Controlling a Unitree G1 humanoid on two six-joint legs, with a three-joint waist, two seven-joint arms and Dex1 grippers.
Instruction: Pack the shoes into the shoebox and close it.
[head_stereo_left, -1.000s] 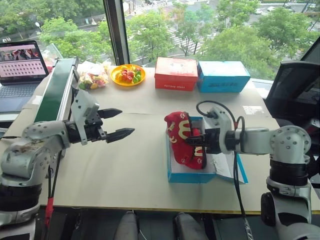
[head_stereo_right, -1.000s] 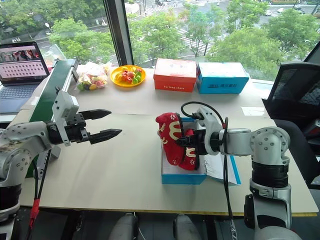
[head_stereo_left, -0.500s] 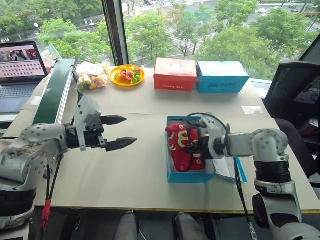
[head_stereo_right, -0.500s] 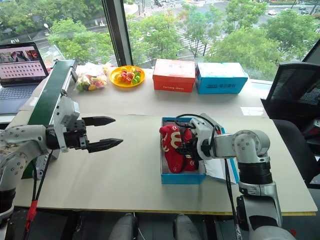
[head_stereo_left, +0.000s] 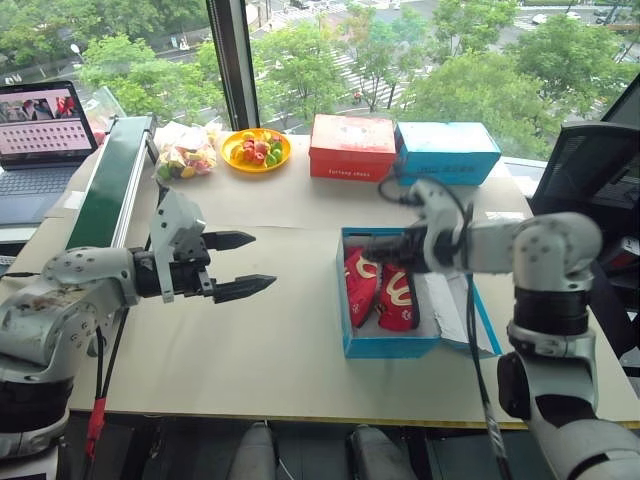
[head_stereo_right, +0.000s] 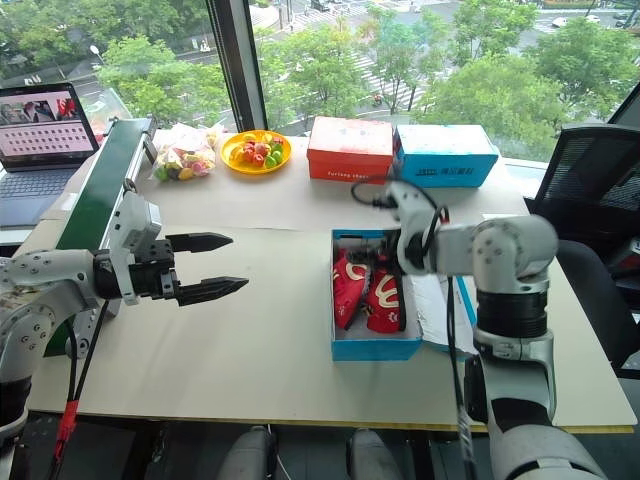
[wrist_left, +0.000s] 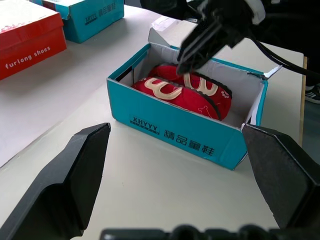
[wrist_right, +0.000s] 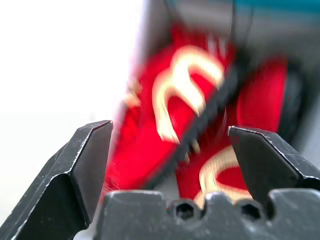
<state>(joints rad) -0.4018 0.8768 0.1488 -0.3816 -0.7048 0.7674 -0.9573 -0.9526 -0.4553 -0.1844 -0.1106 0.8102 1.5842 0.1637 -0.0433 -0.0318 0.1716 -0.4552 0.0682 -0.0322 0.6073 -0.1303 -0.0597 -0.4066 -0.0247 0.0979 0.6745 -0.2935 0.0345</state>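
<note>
The right gripper hangs just above the open shoebox, its two black fingers spread wide with nothing between them. In its wrist view the fingers frame the shoes below without touching them, which reads as a release: the pair is down and the hand stands clear of it. The left gripper is likewise spread wide and empty, held level over the bare middle of the desk, well apart from the box, probably waiting for the lid work.

Both shoes lie inside the box, side by side and leaning against each other, toes toward the desk's near edge. They are soft and red with cream looping marks and dark trim at the openings. The box sits toward the desk's right side, bright blue outside with dark lettering on its wall, white within. Its lid lies folded back flat toward the right edge. Packing looks done; closing the lid is the step that remains.
</note>
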